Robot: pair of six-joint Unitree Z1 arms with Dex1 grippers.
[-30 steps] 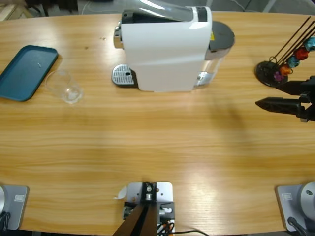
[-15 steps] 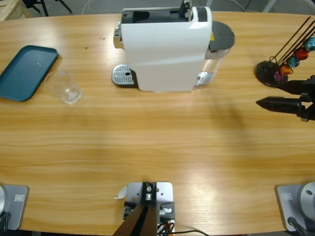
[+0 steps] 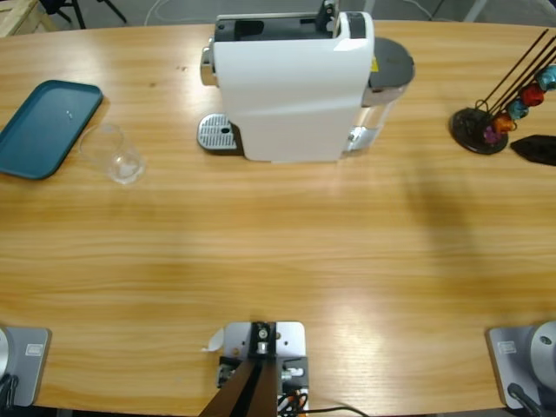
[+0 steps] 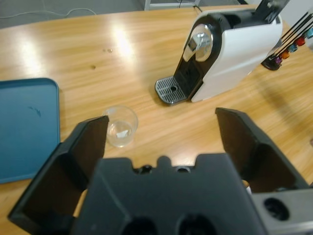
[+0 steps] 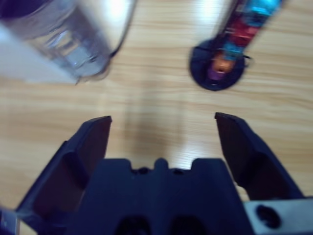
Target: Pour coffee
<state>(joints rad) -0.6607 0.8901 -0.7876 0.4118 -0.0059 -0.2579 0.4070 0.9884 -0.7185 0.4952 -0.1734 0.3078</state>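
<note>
Left gripper point(image 4: 161, 132) is seen with jaws spread wide and nothing between them; it is aimed down at the glass point(image 4: 121, 126), framed just inside the left jaw at lower centre-left of the left wrist view, so a pick-up approach is judged likely. Right gripper point(image 5: 161, 127) is likewise spread wide and empty, with only a dark tip point(image 3: 539, 148) caught at the right edge of the high view; it is moving near the capsule stand point(image 5: 217, 63), apparently to reach for a capsule. The glass looks near-empty: no tan coffee can be made out in it. It is set upright just beside the teal tray point(image 3: 43, 126), at upper left of the high view, well apart from the coffee machine point(image 3: 291, 82) at upper centre, whose drip grate point(image 3: 217, 135) is left bare. Everything is carried on a long wooden table point(image 3: 278, 261); little of the room is shown beyond a strip of grey floor along the top.
</note>
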